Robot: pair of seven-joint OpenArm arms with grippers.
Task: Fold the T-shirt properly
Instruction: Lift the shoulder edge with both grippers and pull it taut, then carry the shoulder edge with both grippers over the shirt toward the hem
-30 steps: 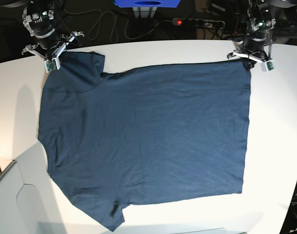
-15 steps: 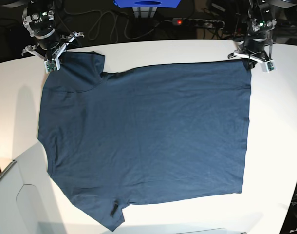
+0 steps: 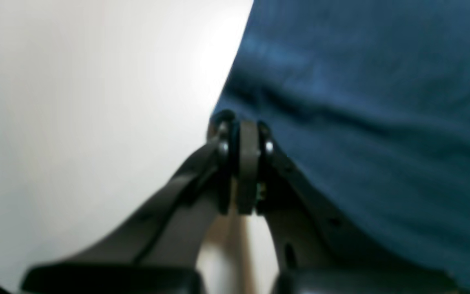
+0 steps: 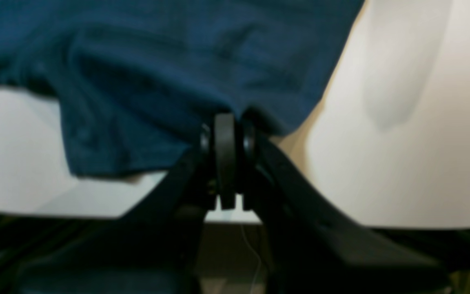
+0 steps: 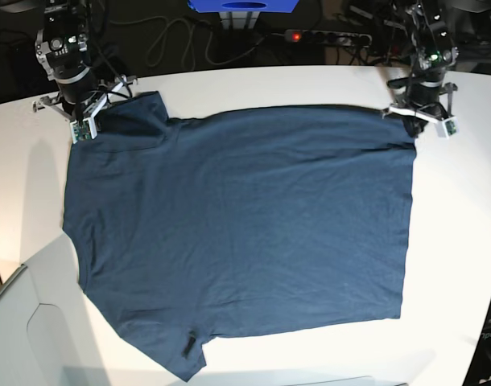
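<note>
Across the white table [image 5: 229, 84] the T-shirt [image 5: 237, 233] is lying spread out flat except for its lifted far edge, taking up most of the surface, with one sleeve poking toward the near edge and the other up at the far edge. That flat layout is probably on purpose, since a clean fold needs a smooth starting sheet. Both grippers are working the far edge: the right gripper [image 4: 227, 122] is sitting at the far sleeve, jaws pressed together and pinching the fabric, which is bunching a bit right at the tips. The left gripper [image 3: 243, 128] is doing the same at the far hem corner, jaws squeezed tight on the cloth edge. My guess is they're grabbing two ends of the same side so that edge is staying straight when it gets carried over toward the near side. Cables and a power strip [image 5: 326, 36] are sitting behind the table, well clear.
</note>
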